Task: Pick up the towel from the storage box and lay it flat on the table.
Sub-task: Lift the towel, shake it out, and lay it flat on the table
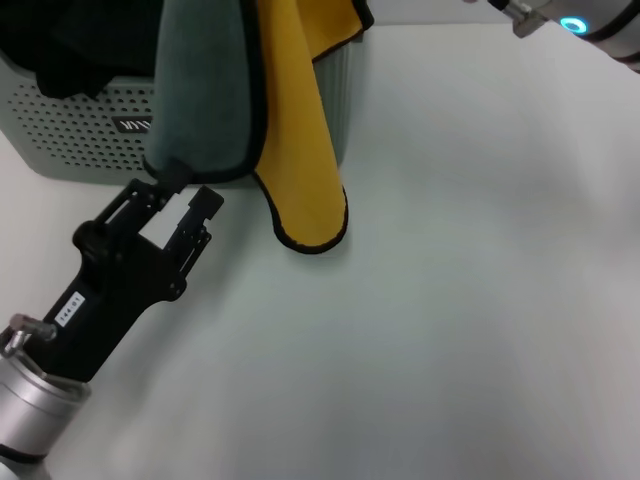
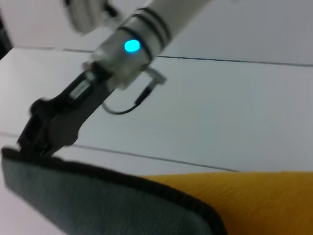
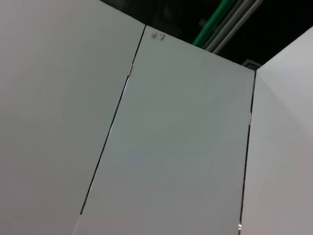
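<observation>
At the far left of the desk stands one storage box. One towel hangs in front of it, yellow face right, grey-green left. The left gripper reaches for its lower grey-green corner, fingers part open. The right gripper's fingers: closed.

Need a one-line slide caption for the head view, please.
Left claw reaches for the hanging towel at its lower corner beside the storage box.

A crumpled black cloth lies at the far left, heaped up. Overhead, green pipes run across a dark ceiling above white wall panels.
</observation>
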